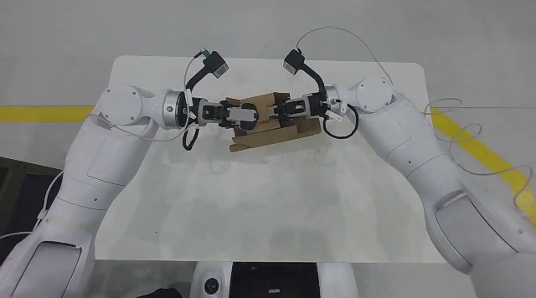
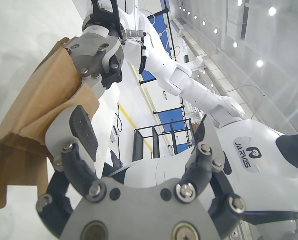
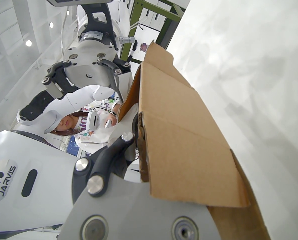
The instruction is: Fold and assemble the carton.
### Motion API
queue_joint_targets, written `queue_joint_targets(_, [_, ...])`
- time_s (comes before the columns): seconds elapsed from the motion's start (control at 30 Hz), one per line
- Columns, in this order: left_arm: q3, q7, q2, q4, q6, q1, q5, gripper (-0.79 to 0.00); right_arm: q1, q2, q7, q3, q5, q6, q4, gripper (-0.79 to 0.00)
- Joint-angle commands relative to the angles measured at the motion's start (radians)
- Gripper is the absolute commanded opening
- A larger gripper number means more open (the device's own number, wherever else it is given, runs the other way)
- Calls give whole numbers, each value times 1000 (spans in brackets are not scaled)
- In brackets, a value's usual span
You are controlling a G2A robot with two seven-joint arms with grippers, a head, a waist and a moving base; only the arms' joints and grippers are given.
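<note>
A white table [image 1: 251, 214] seen from above, with a brown cardboard carton [image 1: 266, 131] over its far middle, between two robot arms that meet there. The carton's long axis runs across the table from side to side, with its right end tilted slightly toward the far edge. Whether it rests on the surface cannot be told. It looks partly opened, with creased panels and loose flaps, and is not yet a squared box, so most of the folding and closing seems left. The right gripper [image 1: 279, 110] is clamped on one carton panel. The left gripper [image 1: 251, 116] is spread wide, with the outer side of one finger by the cardboard.
</note>
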Motion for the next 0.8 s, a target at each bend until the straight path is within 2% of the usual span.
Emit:
queue_joint_targets(0.0, [0,2,0,-3,1,1,5,0,-3,0,1,5,-1,1,-1,-785])
queue_joint_targets(0.33, [-27,-37,1,37,15,-2,-67,0,-34,29,-6,77,17,-6,23,-785])
queue_joint_targets(0.77, [-12,-13,-3,102,4,-21,-8,0,-100,83,85,134,-7,85,-121,-785])
